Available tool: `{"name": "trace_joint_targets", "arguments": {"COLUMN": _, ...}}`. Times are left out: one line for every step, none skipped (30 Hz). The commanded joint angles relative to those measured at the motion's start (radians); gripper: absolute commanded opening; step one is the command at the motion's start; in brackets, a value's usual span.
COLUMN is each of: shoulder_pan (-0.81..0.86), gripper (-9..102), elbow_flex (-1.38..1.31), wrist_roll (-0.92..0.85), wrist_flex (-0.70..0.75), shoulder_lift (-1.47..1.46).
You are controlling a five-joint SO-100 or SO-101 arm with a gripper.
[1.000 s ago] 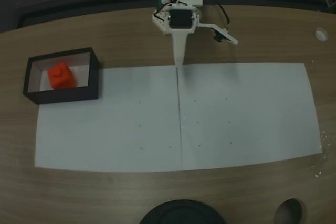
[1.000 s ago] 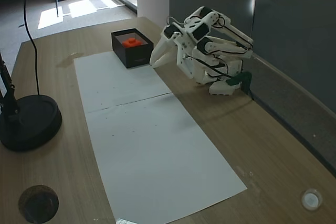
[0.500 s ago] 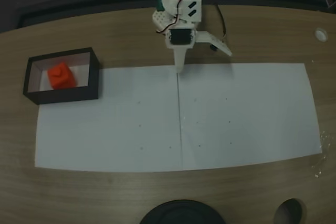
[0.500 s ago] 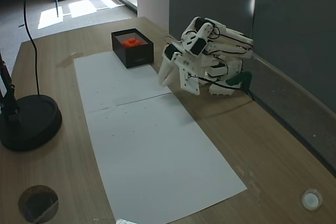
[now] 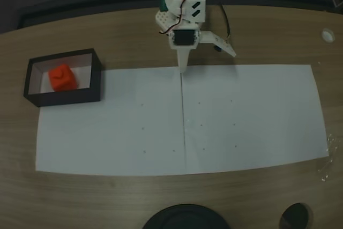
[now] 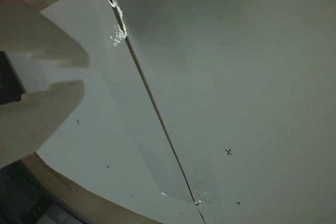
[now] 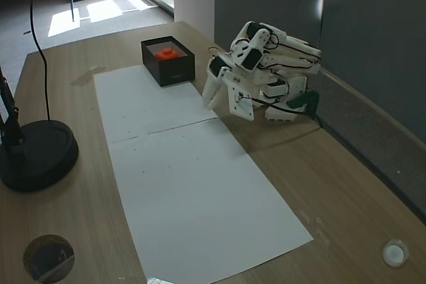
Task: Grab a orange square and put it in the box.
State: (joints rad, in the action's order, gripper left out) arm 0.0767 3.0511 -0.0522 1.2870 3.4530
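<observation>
One orange square [image 5: 62, 77] sits inside the box [image 5: 96, 79] in a fixed view from above, well apart from the hand [image 5: 183, 68], which is far to the box's right and carries nothing. The hand points down at the upper edge of a white paper sheet [image 5: 246, 116], right where a thin dark seam runs down the sheet's middle. One finger ends in a slim pale point; a second part sticks out sideways to the right, so the hand looks spread. The box has black walls and a pale inside, and it rests partly on the sheet's upper left corner. The surface [image 5: 107, 30] is brown wood grain. A round black base [image 5: 185, 217] and a dark hole [image 5: 295, 217] lie along the lower edge, far right of the box.

In the wrist view, the paper sheet [image 6: 252, 77] is smooth and grey-white, crossed by the dark seam and dotted with tiny marks. Pale plastic finger parts [image 6: 37, 103] enter from the left, with a gap between two lobes.

In a fixed view from the side, the orange square [image 7: 166, 51] shows as a bright patch within the box [image 7: 170, 70], at the far end of the paper sheet [image 7: 186, 184]. The hand [image 7: 209, 103] hangs beyond the box's near side, tip low over the sheet's edge. The white arm is folded back toward a grey wall. A black round lamp base [image 7: 36, 154] stands on the surface [image 7: 333, 184].
</observation>
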Motion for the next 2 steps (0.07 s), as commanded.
{"name": "trace_joint_targets", "arguments": {"shoulder_pan": 0.003, "gripper": 0, "elbow_flex": -0.051, "wrist_roll": 0.006, "wrist_flex": 0.006, "shoulder_lift": 0.023}}
{"name": "trace_joint_targets", "arguments": {"shoulder_pan": 0.003, "gripper": 0, "elbow_flex": -0.051, "wrist_roll": 0.006, "wrist_flex": 0.006, "shoulder_lift": 0.023}}
